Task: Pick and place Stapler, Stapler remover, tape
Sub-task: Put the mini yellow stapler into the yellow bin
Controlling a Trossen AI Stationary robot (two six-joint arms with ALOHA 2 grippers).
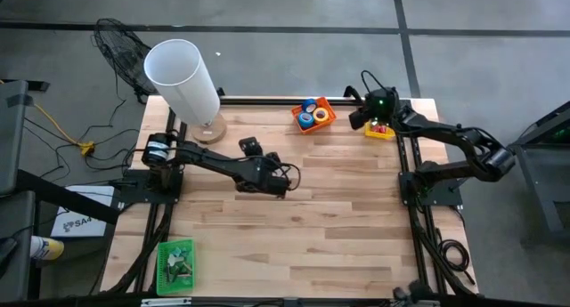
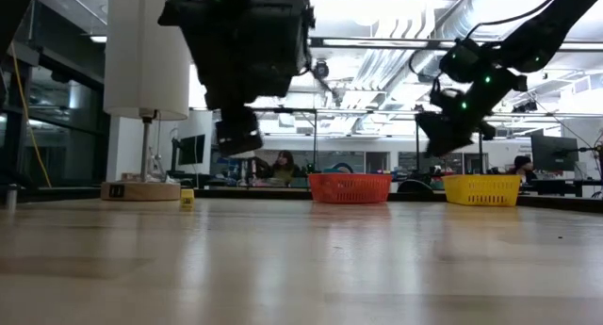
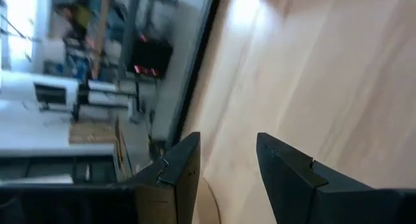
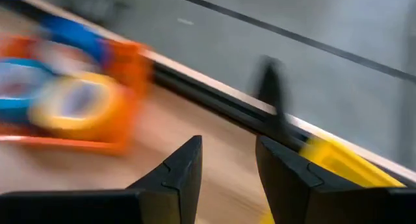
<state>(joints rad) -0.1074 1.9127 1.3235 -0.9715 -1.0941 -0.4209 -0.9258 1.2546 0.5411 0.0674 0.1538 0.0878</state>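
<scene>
A: Where are the tape rolls (image 1: 313, 114) right now?

B: In the orange basket (image 1: 327, 108) at the far edge of the bench (image 1: 338, 209), a bit right of its middle. Blue and yellow rings show from above, lying flat and touching. The right wrist view catches them too, blurred.

A: And the right gripper (image 1: 361, 117)?

B: It hangs above the far edge, between the orange basket and the yellow basket (image 1: 381, 132) near the far right corner. Its fingers (image 4: 185, 169) stand apart with nothing between them, so it is released and empty.

A: The left one?

B: The left gripper (image 1: 248, 147) hovers over the middle of the bench, well apart from both baskets. Its jaws are also parted and hold nothing; only bare wood shows between them.

A: How would a roll handle?

B: I judge them light and fairly stiff, with a smooth outer band that could slip. Since they lie flat, one finger down the open centre and one outside the wall looks like the safest hold. Packed close together, a neighbour may get dragged along.

A: The stapler and remover?

B: I cannot pick them out. The small items in the yellow basket and in the green basket (image 1: 175, 264) near the front left corner are too small to tell.
</scene>
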